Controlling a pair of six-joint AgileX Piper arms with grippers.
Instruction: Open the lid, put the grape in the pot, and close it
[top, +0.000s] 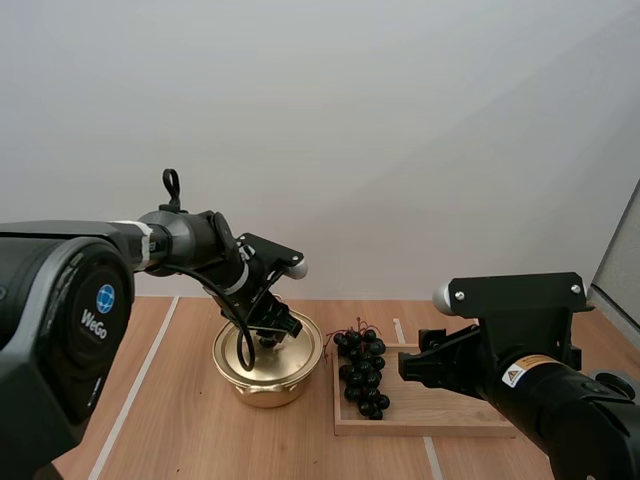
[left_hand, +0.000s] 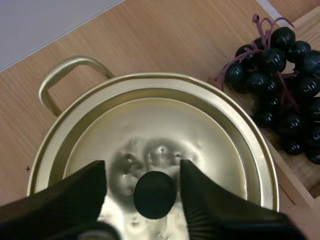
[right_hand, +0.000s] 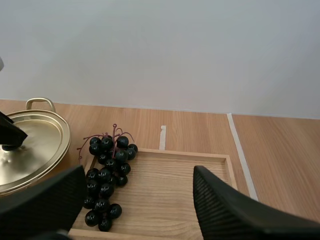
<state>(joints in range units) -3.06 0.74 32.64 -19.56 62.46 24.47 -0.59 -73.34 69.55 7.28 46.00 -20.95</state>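
The right hand (right_hand: 139, 175) hovers over a wooden tray (right_hand: 170, 192) on the table (top: 180, 420), its fingers spread wide and holding nothing. A bunch of grapes (right_hand: 107, 172) lies at the tray's left edge. Beyond it stands the gold pot (left_hand: 62, 72), lid (left_hand: 165, 120) on. The left hand (left_hand: 143, 172) is released, its fingers flanking the black knob (left_hand: 155, 194), seemingly not touching it.

Jaws apart on both: left gripper (left_hand: 142, 172) points down, right gripper (right_hand: 139, 175) well above the table, seemingly level
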